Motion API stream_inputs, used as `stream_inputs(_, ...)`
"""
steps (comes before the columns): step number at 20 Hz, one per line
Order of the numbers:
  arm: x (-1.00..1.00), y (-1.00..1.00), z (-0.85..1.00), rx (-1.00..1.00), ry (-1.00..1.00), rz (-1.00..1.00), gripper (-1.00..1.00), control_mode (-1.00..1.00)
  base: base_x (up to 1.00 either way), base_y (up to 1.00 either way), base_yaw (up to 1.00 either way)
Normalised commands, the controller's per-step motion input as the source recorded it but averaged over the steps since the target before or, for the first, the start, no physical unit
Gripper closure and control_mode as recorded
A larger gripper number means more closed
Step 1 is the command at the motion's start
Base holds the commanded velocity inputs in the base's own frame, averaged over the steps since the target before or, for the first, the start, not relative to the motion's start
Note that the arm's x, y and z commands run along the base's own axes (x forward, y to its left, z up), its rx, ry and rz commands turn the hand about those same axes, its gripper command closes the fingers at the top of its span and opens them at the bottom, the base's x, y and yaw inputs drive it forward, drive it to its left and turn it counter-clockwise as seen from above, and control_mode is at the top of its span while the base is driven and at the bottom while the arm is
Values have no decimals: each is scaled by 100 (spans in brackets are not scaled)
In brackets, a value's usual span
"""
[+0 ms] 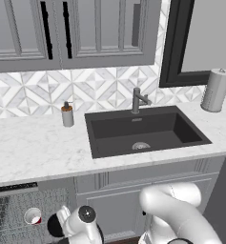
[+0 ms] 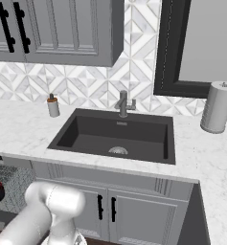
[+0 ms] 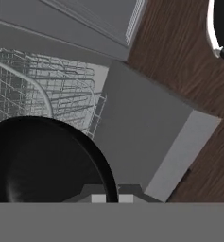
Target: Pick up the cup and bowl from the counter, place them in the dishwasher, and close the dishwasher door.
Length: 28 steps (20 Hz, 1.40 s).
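My gripper [image 3: 112,198] is shut on the rim of the black bowl [image 3: 38,160], which hangs over the near edge of the dishwasher's wire rack [image 3: 47,90]. In the left base view the bowl [image 1: 54,225] shows as a dark disc left of my hand, low beside the rack [image 1: 9,214]. The red cup [image 1: 33,217] with its whitish inside stands upright in the rack, just left of the bowl. The dishwasher door [image 3: 146,137] lies open and flat above the wooden floor. The marble counter [image 1: 38,147] runs above the dishwasher [image 1: 14,188].
A dark sink [image 1: 143,128] with a grey tap [image 1: 138,100] is set in the counter. A grey soap dispenser [image 1: 67,114] stands to its left and a paper towel roll [image 1: 215,89] to its right. Grey cupboard doors [image 2: 129,210] are below the sink.
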Motion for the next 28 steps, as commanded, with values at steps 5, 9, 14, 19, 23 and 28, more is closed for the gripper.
stream_inputs(5, 36, 27, -33, -1, -9, -15, 100, -100, 0, 0, 0)
stream_inputs(9, 36, 20, -17, 0, -7, -15, 100, -100, 0, 0, 0)
stream_inputs(14, 28, 5, -7, 0, 0, -5, 100, -100, 0, 0, 0)
stream_inputs(19, 42, 22, -2, 0, -6, -1, 100, -100, 0, 0, 0)
stream_inputs(23, 54, 5, -9, 0, -7, 0, 100, -100, 0, 0, 0)
stream_inputs(28, 48, 0, -57, 0, -3, 0, 100, -100, 0, 0, 0)
